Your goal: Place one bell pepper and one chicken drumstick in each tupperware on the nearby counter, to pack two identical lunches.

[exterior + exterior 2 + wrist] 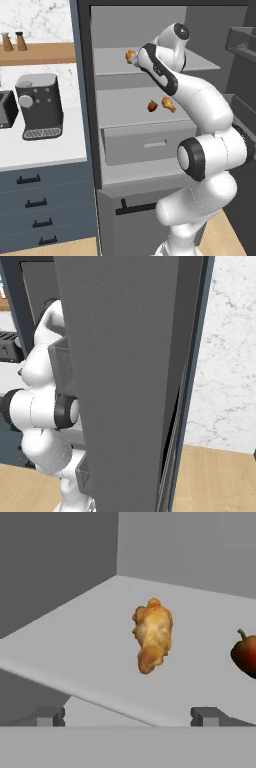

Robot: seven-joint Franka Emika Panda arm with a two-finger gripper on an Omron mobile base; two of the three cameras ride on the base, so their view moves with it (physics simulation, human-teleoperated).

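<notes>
In the hand view a golden-orange chicken drumstick lies on a grey fridge shelf, a short way ahead of my gripper. The gripper is open, its fingertips wide apart and empty. A dark-red bell pepper sits to the drumstick's right, cut by the frame edge. In the left base view my arm reaches to the upper shelf, where this drumstick peeks out beside the hand. On the lower shelf lie a second bell pepper and a second drumstick. The tupperware trays are out of view.
The white counter left of the fridge carries a coffee machine and a toaster. A grey fridge drawer sits below the shelves. The open fridge door stands close on the right.
</notes>
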